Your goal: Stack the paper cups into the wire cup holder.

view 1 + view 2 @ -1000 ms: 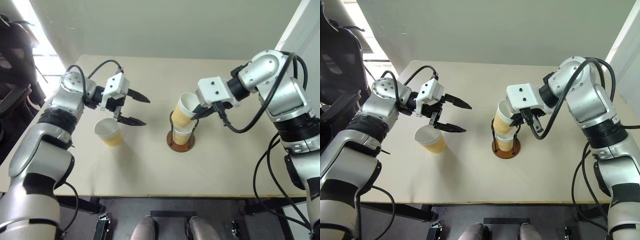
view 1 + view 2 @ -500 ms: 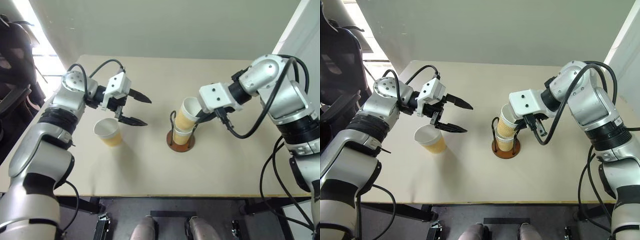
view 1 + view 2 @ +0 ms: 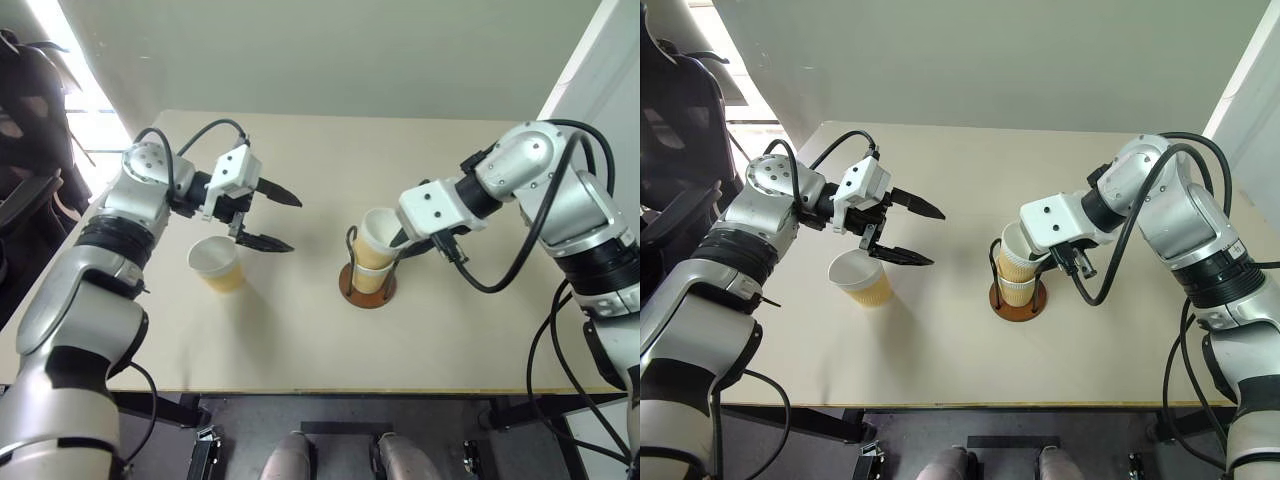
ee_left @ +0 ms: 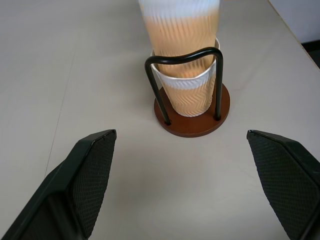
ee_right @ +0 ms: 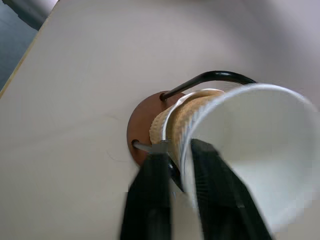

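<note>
Right wrist view, right gripper (image 5: 172, 165) pinching nested cup's (image 5: 250, 150) rim, left gripper (image 3: 268, 215) wide open, empty

The wire cup holder (image 3: 1018, 300) stands on the table. It has a round red-brown base and black wire loops. Two tan paper cups (image 3: 1018, 258) with white rims sit in it, one inside the other, the top one leaning a bit. A third cup (image 3: 860, 277) stands alone, well apart.
</note>
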### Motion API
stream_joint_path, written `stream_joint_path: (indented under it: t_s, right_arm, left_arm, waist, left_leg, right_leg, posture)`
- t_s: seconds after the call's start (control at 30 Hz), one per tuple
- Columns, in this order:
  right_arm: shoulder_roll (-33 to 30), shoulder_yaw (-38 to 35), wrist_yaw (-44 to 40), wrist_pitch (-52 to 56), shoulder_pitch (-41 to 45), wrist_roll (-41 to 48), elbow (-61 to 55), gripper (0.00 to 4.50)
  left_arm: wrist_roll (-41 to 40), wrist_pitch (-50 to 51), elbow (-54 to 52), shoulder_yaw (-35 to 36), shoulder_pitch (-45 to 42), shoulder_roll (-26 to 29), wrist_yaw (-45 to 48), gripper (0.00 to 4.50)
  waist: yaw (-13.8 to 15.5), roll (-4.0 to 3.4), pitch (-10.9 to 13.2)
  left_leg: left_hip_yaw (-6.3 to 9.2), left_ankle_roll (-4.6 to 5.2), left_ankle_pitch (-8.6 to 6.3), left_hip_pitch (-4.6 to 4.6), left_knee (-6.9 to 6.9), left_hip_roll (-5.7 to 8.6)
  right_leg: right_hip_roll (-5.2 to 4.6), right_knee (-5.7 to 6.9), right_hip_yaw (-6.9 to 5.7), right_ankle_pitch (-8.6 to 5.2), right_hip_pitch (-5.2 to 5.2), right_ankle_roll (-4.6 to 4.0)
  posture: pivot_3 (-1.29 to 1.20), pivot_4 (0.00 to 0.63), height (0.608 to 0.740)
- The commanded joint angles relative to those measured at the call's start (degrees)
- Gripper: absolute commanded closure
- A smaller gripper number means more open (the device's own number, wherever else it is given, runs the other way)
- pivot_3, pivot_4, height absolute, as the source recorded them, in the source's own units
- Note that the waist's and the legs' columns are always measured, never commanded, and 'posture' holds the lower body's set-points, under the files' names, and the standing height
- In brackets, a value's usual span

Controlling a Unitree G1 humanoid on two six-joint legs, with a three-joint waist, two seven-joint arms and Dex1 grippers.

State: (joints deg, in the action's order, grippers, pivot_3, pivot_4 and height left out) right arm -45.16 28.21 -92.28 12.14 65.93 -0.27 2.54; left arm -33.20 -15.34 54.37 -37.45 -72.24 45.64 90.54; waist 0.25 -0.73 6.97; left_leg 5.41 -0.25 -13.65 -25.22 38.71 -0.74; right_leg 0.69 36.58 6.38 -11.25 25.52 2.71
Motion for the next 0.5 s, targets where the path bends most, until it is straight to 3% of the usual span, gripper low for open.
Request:
stream_joint_path:
  t_s: [0.03, 0.1, 0.33, 0.5]
  right_arm:
    - [0.29, -0.87, -0.22, -0.05, 0.75, 0.28, -0.95, 2.56]
    - [0.32, -0.89, -0.22, -0.23, 0.79, 0.23, -0.89, 1.89]
    - [0.91, -6.91, 2.10, 7.28, 3.53, 2.84, 0.20, 1.89]
    - [-1.12, -14.25, 5.82, 18.42, 4.05, 7.26, -1.45, 1.89]
  left_arm:
    - [-0.17, -0.74, 0.24, 0.25, -0.88, 0.83, 1.96, 0.00]
    - [-0.28, -0.48, -0.11, 0.22, -0.92, 0.89, 1.96, 0.00]
    - [-0.02, 1.13, -1.38, 2.70, -2.62, 1.21, 1.96, 0.00]
    - [7.27, 0.45, 2.66, 3.65, -6.14, 2.47, 1.96, 0.00]
  waist:
    - [-0.02, 0.00, 0.00]
    - [-0.02, 0.00, 0.00]
    - [-0.05, 0.00, 0.00]
    - [0.05, 0.02, -0.01]
  left_leg:
    - [0.00, 0.00, 0.00, 0.00, 0.00, 0.00]
    - [0.00, 0.00, 0.00, 0.00, 0.00, 0.00]
    - [0.00, 0.00, 0.00, 0.00, 0.00, 0.00]
    - [0.00, -0.01, 0.01, -0.07, 0.01, 0.00]
  right_leg:
    - [0.00, 0.00, 0.00, 0.00, 0.00, 0.00]
    - [0.00, 0.01, 0.00, 0.00, 0.00, 0.00]
    - [0.00, 0.03, 0.00, 0.00, 0.02, 0.00]
    - [0.00, -0.01, -0.01, -0.05, 0.05, -0.09]
  posture:
    - [0.00, 0.150, 0.740]
    - [0.00, 0.150, 0.740]
    - [0.00, 0.150, 0.740]
    - [0.00, 0.150, 0.740]
